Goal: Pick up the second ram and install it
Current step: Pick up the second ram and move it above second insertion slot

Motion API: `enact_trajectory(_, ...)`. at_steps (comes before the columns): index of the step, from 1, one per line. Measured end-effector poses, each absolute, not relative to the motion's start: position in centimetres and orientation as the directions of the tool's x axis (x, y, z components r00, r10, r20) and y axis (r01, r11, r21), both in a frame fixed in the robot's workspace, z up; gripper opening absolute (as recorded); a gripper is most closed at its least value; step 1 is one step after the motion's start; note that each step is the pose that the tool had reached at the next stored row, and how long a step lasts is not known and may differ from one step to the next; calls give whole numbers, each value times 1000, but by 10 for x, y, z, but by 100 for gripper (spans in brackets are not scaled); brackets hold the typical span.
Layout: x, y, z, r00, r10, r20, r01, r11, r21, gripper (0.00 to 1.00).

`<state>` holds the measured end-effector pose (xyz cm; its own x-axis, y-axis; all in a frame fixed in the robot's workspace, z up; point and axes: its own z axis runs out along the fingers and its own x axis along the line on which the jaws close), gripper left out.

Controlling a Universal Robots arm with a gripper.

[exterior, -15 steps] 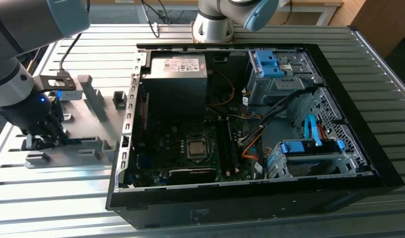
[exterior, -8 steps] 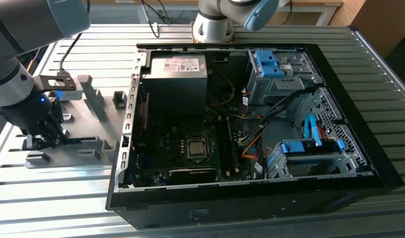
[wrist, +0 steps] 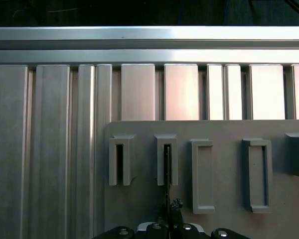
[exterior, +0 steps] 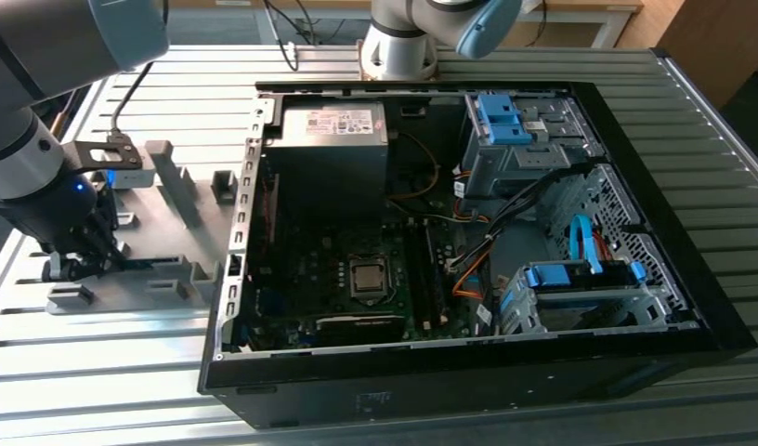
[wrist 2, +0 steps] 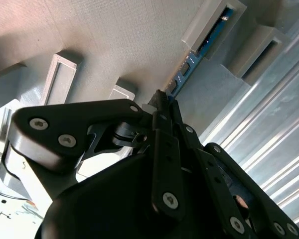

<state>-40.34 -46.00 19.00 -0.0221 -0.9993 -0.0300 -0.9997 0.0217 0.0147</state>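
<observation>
We see the slim black gripper clamped tight on the second ram, a thin blue-green board standing edgewise in a slot of the matte, finely textured grey moulded tray.

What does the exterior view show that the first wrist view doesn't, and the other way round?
Exterior view: the open computer case, its circuit board and blue drive brackets. First wrist view: the memory stick standing edge-on in a slot of the grey holder, with the hand closed on it. Both: the grey holder, the ribbed metal table and the hand.
</observation>
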Motion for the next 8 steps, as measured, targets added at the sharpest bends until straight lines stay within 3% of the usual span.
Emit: enact_trajectory(8, -403, -460, 191, -22, -999, -30, -1000, 22, 15, 14)
